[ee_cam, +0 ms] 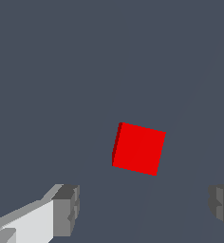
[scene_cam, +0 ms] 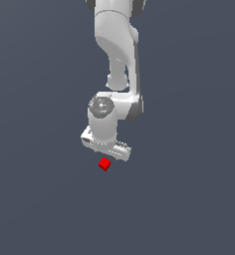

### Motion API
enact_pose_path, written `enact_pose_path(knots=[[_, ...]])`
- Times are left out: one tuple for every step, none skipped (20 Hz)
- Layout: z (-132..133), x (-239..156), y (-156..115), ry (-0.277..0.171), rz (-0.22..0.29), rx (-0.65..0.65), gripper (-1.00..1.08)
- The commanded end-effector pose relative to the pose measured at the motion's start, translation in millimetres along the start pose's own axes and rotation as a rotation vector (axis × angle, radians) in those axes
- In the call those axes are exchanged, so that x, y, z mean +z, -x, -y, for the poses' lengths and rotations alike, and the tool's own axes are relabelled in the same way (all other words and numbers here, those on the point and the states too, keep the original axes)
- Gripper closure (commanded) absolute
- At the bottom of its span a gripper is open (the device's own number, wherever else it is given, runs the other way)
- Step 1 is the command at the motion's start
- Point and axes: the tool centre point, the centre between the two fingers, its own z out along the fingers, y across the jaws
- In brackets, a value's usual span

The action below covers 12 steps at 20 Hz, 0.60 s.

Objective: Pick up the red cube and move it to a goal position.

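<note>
Two grey fingertips (ee_cam: 66, 209) show in the wrist view, spread wide with nothing between them, so the gripper (ee_cam: 144, 209) is open and carries nothing. The gap is clearly broader than the red cube (ee_cam: 138, 148), which I judge to be deliberate: a spread that wide lets the pads pass down either side of the block without knocking it. The cube lies on the flat dark grey floor (ee_cam: 47, 71), apart from both fingertips and not yet between them; its edges sit slightly skewed to the line joining the pads, so a small twist of the wrist may be needed before closing. In the exterior view the gripper (scene_cam: 108, 149) hangs from the white Panda arm (scene_cam: 117, 50) with the red cube (scene_cam: 104, 164) just beside it, a little nearer the camera, which suggests the hand is poised over the approach and not at grasp height, though how high it stands cannot be told. By count there is one arm, one gripper with two fingers, and one cube; no goal marker is visible in either view.
</note>
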Motion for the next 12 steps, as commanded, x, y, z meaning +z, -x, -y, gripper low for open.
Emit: enact_pose_path(knots=[[-0.8, 17.9, -6.1, -0.002, 0.003, 0.066, -0.92], [-1.1, 24.1, -8.2, -0.003, 0.005, 0.089, -0.92], [-1.4, 29.8, -10.1, -0.004, 0.006, 0.11, -0.92], [-1.8, 35.0, -11.9, -0.005, 0.007, 0.129, -0.92], [-2.1, 39.8, -13.5, -0.006, 0.009, 0.147, -0.92], [-2.5, 44.1, -15.0, -0.006, 0.01, 0.162, -0.92], [-2.8, 47.9, -16.3, -0.007, 0.011, 0.177, -0.92], [-3.1, 51.3, -17.5, -0.008, 0.011, 0.189, -0.92], [-3.4, 54.2, -18.5, -0.008, 0.012, 0.2, -0.92], [-3.6, 56.7, -19.4, -0.009, 0.013, 0.209, -0.92], [-3.8, 58.7, -20.1, -0.009, 0.013, 0.217, -0.92], [-4.0, 60.2, -20.6, -0.01, 0.014, 0.222, -0.92]])
